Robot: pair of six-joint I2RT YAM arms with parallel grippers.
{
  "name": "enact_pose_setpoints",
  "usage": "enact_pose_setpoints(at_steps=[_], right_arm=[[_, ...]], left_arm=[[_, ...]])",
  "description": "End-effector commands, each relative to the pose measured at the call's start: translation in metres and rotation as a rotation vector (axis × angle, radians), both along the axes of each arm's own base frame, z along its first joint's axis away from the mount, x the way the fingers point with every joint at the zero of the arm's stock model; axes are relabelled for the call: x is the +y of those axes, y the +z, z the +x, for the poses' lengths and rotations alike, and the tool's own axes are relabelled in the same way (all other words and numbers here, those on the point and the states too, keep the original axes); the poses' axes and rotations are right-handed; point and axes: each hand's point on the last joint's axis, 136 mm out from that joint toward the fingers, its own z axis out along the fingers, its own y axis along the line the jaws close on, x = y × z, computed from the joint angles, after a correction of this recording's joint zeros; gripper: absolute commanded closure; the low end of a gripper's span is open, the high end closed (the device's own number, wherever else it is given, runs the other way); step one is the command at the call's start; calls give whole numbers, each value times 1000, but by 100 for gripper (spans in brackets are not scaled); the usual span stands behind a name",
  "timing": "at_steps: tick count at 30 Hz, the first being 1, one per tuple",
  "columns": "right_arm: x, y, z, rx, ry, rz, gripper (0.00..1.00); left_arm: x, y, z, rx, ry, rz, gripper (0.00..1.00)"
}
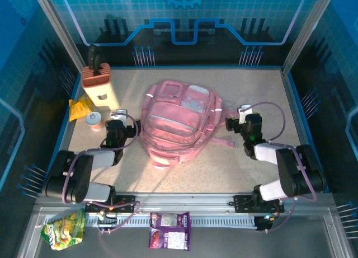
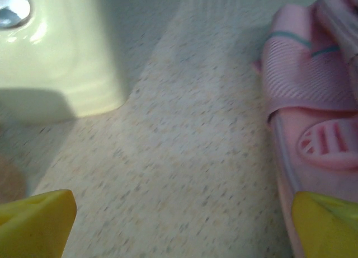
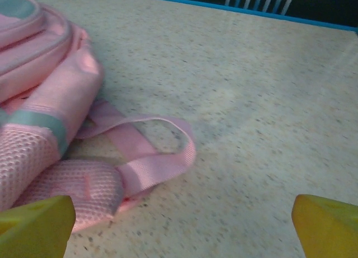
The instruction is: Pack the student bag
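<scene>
Left pincer agape between bottle and student bag

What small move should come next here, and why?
Probably ease the open left fingers toward the student bag to find a zip: it looks shut, the bottle sits outside, and the right fingers are open and empty too.

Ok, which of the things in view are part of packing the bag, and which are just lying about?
For the job: student bag; probably, as things to pack, the cream flask, yellow packet and small round cup to its left.
Likely lying about: green snack packet and purple packet, both on the near ledge, off the tabletop.
</scene>
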Motion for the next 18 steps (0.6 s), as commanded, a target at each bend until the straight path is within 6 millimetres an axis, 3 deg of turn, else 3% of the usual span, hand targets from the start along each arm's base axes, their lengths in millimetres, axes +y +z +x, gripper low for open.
enact_pose_setpoints(at_steps=[1, 5, 9, 18], right_arm=[[7, 17, 4, -171, 110, 52, 0], [-6, 11, 16, -79, 46, 72, 1], [-3, 11, 14, -94, 34, 29, 0], [-1, 10, 15, -80, 54, 47, 0]], left_arm=[[-12, 28, 17, -157, -95, -3, 1], [1, 9, 28, -86, -57, -56, 1], [14, 13, 30, -91, -7, -89, 1], [11, 12, 31, -90, -25, -87, 1]])
